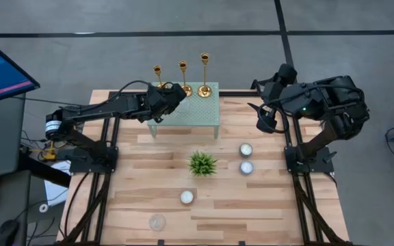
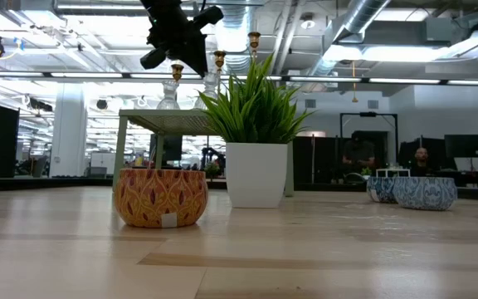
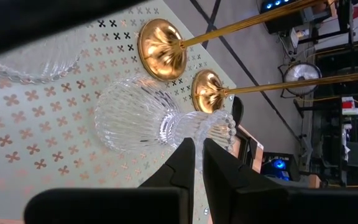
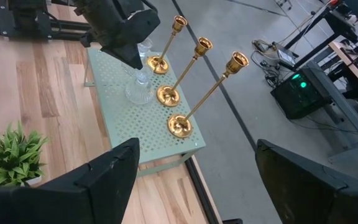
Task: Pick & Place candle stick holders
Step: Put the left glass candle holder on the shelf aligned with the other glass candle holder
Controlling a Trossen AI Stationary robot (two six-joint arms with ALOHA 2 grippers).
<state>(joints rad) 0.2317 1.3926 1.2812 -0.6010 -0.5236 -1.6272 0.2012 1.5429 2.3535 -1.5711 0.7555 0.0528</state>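
High view: three gold candlesticks (image 1: 183,76) stand in a row along the far edge of a small green perforated stand (image 1: 207,109), which sits at the far edge of the worktop (image 1: 265,205). They are upright and apart from each other; the one nearest the right arm is the tallest.

The left hand (image 1: 178,91) hangs over the stand, close to the candlesticks. In the left wrist view its fingers (image 3: 179,165) are pressed almost together, with only a thin gap, and they point at a clear ribbed glass holder (image 3: 142,118) that stands on the stand just beside two of the gold bases. I cannot tell if the fingers touch the glass.

The right hand (image 1: 269,124) waits above the right edge of the worktop, well apart from the stand. Its fingers are spread wide in the right wrist view and they hold nothing.

On the worktop there is a small green plant (image 1: 202,164) near the middle and white tealights (image 1: 245,149) between the plant and the right edge.
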